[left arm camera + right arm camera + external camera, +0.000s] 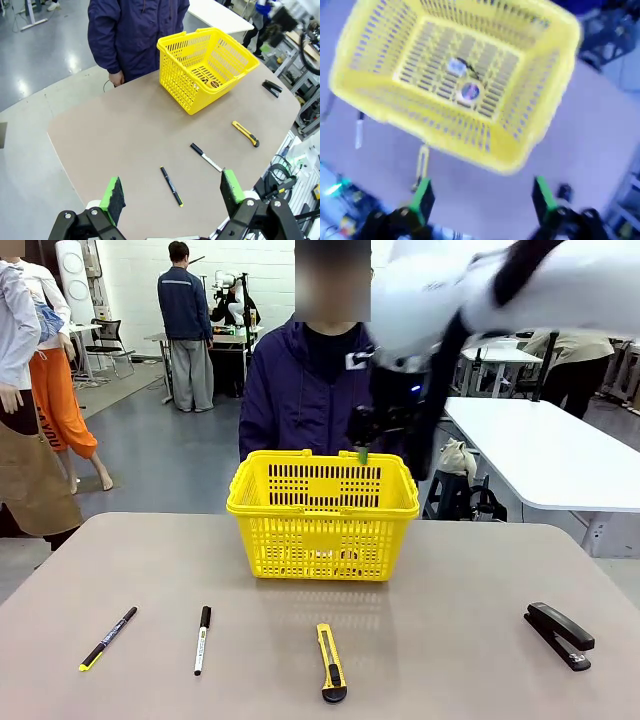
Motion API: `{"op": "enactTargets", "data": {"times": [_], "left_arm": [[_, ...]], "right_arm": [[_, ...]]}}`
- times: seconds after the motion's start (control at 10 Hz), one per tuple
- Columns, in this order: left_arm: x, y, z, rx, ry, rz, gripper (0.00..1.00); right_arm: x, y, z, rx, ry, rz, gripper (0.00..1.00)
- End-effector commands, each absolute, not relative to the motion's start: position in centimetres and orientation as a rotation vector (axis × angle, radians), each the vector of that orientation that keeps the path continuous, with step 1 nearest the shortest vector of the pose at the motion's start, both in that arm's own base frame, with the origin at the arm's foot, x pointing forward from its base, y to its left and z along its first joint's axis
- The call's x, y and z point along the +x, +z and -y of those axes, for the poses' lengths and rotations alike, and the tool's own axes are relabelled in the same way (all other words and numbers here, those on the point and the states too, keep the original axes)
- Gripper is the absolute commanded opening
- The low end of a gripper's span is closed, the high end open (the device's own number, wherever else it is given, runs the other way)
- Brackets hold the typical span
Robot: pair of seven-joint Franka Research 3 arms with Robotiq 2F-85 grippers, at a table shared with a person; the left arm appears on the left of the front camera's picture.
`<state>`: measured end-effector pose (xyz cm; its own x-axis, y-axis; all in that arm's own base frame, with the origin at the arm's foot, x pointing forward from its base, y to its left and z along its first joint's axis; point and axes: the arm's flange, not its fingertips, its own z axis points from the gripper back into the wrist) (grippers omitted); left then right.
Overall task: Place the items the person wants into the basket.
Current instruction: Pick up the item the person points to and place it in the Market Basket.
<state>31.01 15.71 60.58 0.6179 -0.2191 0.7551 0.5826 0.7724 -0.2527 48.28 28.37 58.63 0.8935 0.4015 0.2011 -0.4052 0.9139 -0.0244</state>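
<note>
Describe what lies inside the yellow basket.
A small round tape measure lies on the basket floor, near its middle. A pale blurred patch beside it cannot be identified. From the front, the mesh wall hides the floor.

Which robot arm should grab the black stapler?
Probably the right. The stapler lies on its side of the table, and the right gripper hangs open above the basket. The left gripper is farther off.
</note>
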Motion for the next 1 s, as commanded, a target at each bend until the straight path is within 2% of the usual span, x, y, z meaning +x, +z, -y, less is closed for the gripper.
{"op": "enactTargets", "data": {"times": [0.0, 0.2, 0.5, 0.9], "left_arm": [[30.9, 60.6, -15.9, -0.524, -0.501, 0.789, 1.00], [30.9, 60.6, -15.9, -0.524, -0.501, 0.789, 1.00], [30.9, 60.6, -15.9, -0.524, -0.501, 0.789, 1.00], [30.9, 60.6, -15.9, -0.524, -0.501, 0.789, 1.00]], "right_arm": [[40.1, 57.9, -21.1, -0.003, 0.378, 0.238, 1.00], [35.7, 55.9, -15.2, 0.009, 0.356, 0.273, 1.00], [33.3, 52.4, -8.3, 0.097, 0.338, 0.298, 1.00], [32.8, 52.2, -7.8, 0.057, 0.318, 0.274, 1.00]]}}
